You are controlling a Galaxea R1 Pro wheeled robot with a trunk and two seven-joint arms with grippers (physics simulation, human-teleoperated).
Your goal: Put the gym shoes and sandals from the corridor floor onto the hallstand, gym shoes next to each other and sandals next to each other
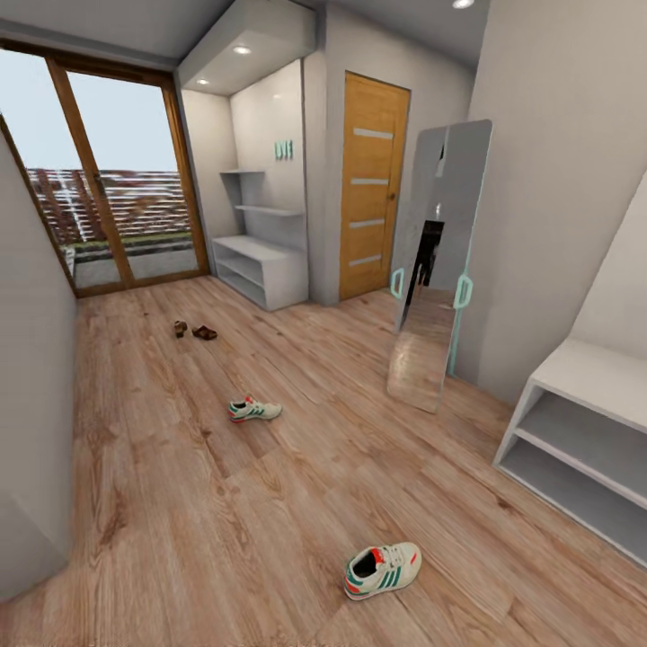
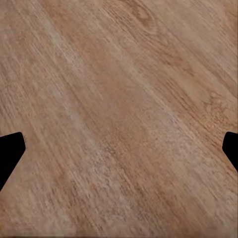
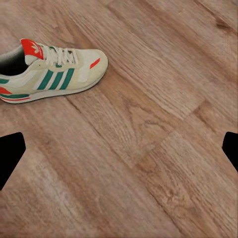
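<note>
From the head camera I see all four pieces still down on the corridor floor (image 1: 180,503): the near gym shoe (image 1: 383,569) lies close in front of me, the far gym shoe (image 1: 254,410) is well apart from it up the passage, and the two sandals (image 1: 195,331) sit side by side near the glass door (image 1: 117,198); the hallstand (image 1: 261,266), with its wall shelves above, stands at the far end beside the wooden door (image 1: 372,184), so I'd ignore the similar low unit (image 1: 584,440) at my right. On the left wrist camera there is bare plank under the left gripper (image 2: 119,148), its dark fingertips (image 2: 10,151) spread wide at the frame edges, holding nothing. On the right wrist camera the near gym shoe (image 3: 49,69) lies on its sole, off to one side of the right gripper (image 3: 119,151), whose jaws are also spread and empty; I judge I should centre over the shoe's midfoot and straddle it across its width before descending
</note>
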